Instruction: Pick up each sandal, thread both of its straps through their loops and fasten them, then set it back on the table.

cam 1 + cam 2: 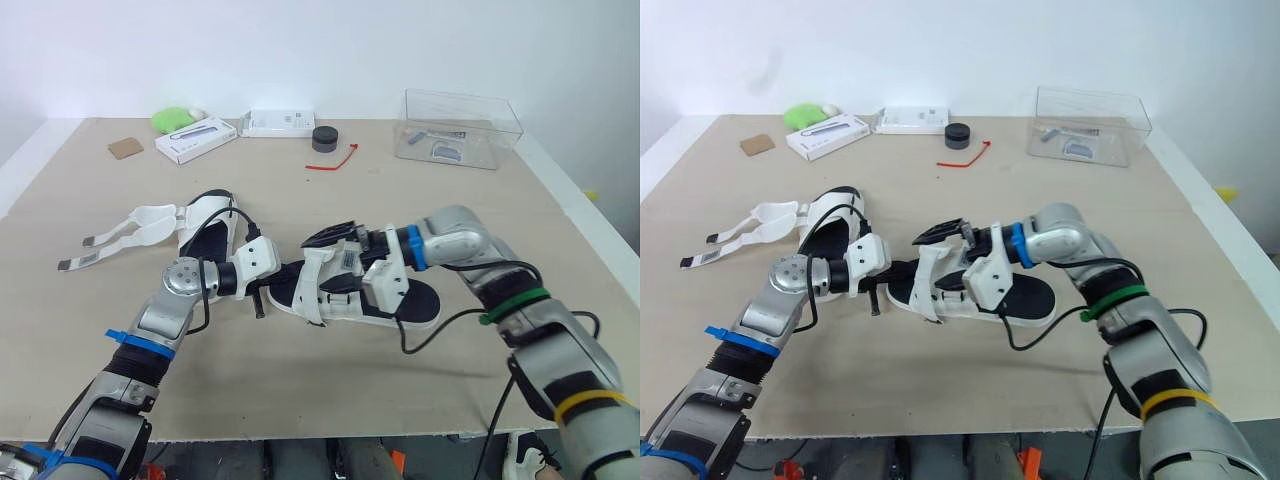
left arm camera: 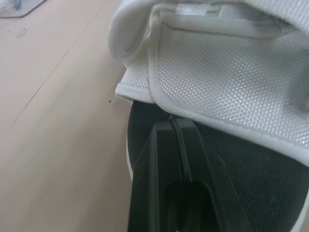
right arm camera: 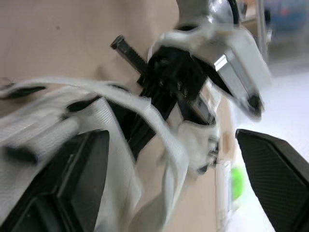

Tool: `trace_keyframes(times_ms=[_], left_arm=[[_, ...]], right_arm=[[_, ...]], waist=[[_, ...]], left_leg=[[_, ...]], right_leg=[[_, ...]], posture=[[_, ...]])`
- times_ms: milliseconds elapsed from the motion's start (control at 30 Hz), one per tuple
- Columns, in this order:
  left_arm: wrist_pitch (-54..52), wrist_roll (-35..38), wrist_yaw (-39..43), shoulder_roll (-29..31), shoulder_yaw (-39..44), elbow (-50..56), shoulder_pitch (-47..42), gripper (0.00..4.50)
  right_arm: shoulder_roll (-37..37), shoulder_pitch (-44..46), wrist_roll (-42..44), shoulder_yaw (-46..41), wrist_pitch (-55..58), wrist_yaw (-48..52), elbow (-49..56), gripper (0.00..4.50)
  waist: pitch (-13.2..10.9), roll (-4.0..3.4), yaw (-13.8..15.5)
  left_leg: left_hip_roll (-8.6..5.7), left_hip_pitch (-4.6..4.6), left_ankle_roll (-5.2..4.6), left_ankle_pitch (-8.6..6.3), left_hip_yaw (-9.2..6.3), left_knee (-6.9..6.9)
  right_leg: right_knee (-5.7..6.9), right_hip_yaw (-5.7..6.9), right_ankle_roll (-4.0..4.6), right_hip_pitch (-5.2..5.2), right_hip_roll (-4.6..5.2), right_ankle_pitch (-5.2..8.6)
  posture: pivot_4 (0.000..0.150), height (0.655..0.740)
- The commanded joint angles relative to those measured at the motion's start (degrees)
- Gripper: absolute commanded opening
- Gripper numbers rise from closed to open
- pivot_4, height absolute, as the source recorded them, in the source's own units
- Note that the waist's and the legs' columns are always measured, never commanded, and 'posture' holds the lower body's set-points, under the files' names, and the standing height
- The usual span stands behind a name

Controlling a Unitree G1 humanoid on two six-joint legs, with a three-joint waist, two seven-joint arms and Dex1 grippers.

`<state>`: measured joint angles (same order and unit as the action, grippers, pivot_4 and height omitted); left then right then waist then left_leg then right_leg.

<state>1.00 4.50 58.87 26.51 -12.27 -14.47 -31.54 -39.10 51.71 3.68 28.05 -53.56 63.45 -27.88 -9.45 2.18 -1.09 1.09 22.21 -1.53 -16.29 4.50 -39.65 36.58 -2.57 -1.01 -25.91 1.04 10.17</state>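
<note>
Table: the pale, matte tan table carried everything.
Sandal in hand: the sandal lay at the table's middle, closer to the near edge than the far one. It had a black, finely textured footbed with a rounded heel and white straps bunched over its front half.
My left gripper: the left gripper had its two black fingers pressed together into a narrow wedge. It lay over the footbed with its tips against the piped edge of the mesh strap. I could not tell whether any cloth was nipped between them.
Mesh strap: it was white woven mesh with a smooth rolled border, and it arched over the footbed.
My right gripper: the right gripper stood spread wide, with a white strap band running across the gap. Its pads had a dimpled black grip surface.
Second sandal: the second sandal lay flat near the left edge. Its white straps were splayed out towards that edge, and their grey tips rested on the table.
Far edge: a clear, hard plastic box sat towards the far right corner, and a black round puck sat mid-edge. A thin red tie lay near the puck, and two flat white boxes lay towards the left.
</note>
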Motion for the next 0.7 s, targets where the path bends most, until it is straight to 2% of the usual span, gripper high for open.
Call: trace_keyframes(times_ms=[33,167,267,400,567,700], left_arm=[[-0.9,-0.4,0.9,0.8,-0.8,0.8,1.0,0.00],[-1.2,-0.3,1.3,1.0,-0.8,1.0,1.0,0.00],[-1.3,-0.3,1.5,1.0,-1.0,0.8,0.7,0.00],[-1.3,-0.3,1.9,0.9,-1.1,0.2,0.0,0.00],[-1.1,-0.2,2.3,1.1,-1.0,-0.8,-0.7,0.00],[-0.9,-0.2,2.3,0.8,-0.8,-1.8,-1.4,0.00]], right_arm=[[-4.2,-4.1,12.2,-5.3,20.0,2.4,13.8,4.31],[-8.9,-8.5,30.1,-11.2,55.2,-3.6,33.2,4.31],[-11.2,-11.6,52.5,-14.6,81.5,-14.9,45.7,4.31],[-13.6,-15.1,68.7,-16.2,99.8,-23.8,53.6,4.31],[-13.6,-21.9,63.5,-13.4,108.8,-31.4,57.9,4.31],[-9.5,-23.1,62.3,-13.0,112.7,-35.3,58.0,4.31]], waist=[[0.0,0.00,-0.1],[0.0,-0.02,-0.2],[0.0,0.01,-0.1],[0.0,0.03,-0.1],[0.1,0.20,-0.1],[0.2,0.28,-0.1]], left_leg=[[0.00,-0.02,-0.02,-0.01,0.05,0.00],[0.07,-0.08,0.00,0.02,-0.04,0.00],[0.10,-0.11,0.05,0.04,-0.14,-0.05],[0.11,-0.10,0.07,0.05,-0.31,-0.05],[0.08,0.01,0.07,0.05,-0.29,-0.11],[0.02,0.02,0.07,0.05,-0.15,-0.19]], right_leg=[[-0.01,-0.01,-0.01,0.00,0.03,-0.01],[0.15,-0.02,0.12,-0.01,0.05,0.07],[0.36,0.08,0.24,-0.03,0.02,0.14],[0.38,0.22,0.29,0.02,0.00,0.19],[0.33,0.17,0.13,0.00,0.01,0.28],[0.34,0.02,-0.10,-0.02,-0.11,0.35]], posture=[[0.150,0.7400],[0.150,0.7400],[0.150,0.7400],[0.150,0.7400],[0.150,0.7400],[0.150,0.7400]])
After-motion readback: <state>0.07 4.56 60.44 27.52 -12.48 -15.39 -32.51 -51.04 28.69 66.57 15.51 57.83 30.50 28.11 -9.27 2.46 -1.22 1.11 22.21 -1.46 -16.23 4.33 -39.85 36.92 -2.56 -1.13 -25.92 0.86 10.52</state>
